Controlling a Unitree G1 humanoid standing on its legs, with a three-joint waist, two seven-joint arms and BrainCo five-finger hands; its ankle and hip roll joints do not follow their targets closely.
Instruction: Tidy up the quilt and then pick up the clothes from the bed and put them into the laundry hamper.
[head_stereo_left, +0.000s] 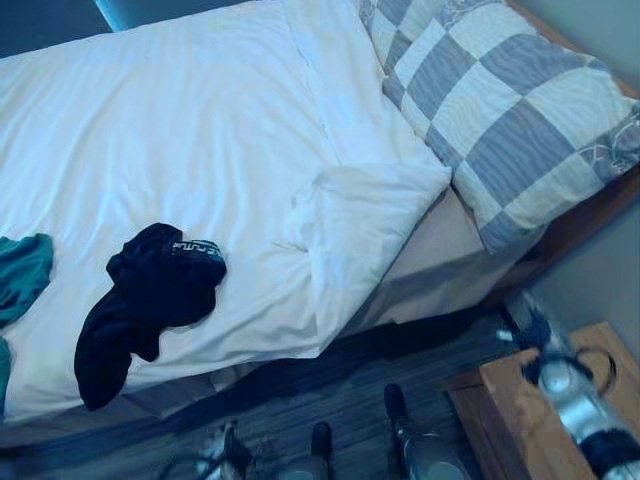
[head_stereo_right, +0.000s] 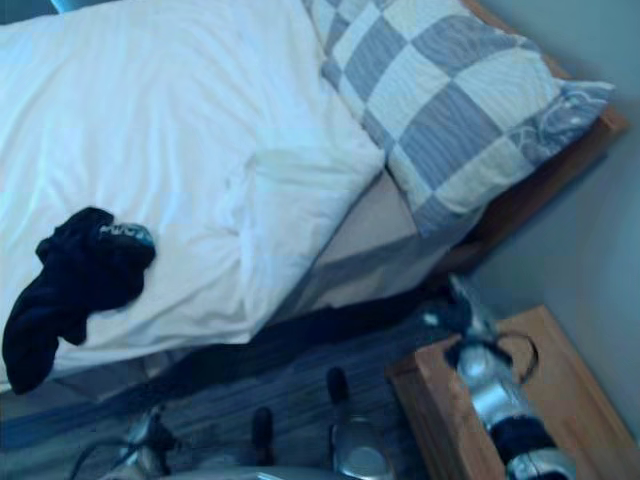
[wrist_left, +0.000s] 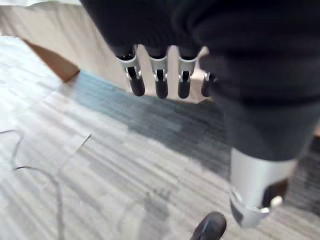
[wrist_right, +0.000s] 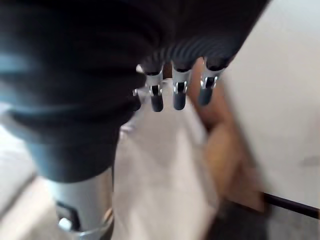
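The white quilt (head_stereo_left: 200, 140) lies spread over the bed, its corner near the checked pillow (head_stereo_left: 500, 110) folded back in a bunched flap. A black garment (head_stereo_left: 145, 300) sits crumpled on it near the bed's edge, a teal garment (head_stereo_left: 20, 275) just beyond. The left robot hand (wrist_left: 160, 75) hangs over the floor, fingers straight; the right robot hand (wrist_right: 175, 87) likewise, beside the wooden nightstand (head_stereo_left: 530, 410).

Checked pillow (head_stereo_left: 510, 110) (beside wooden nightstand (head_stereo_left: 520, 410))

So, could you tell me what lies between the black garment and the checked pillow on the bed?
In the left eye view, the white quilt lies between the black garment and the checked pillow, its corner folded back.
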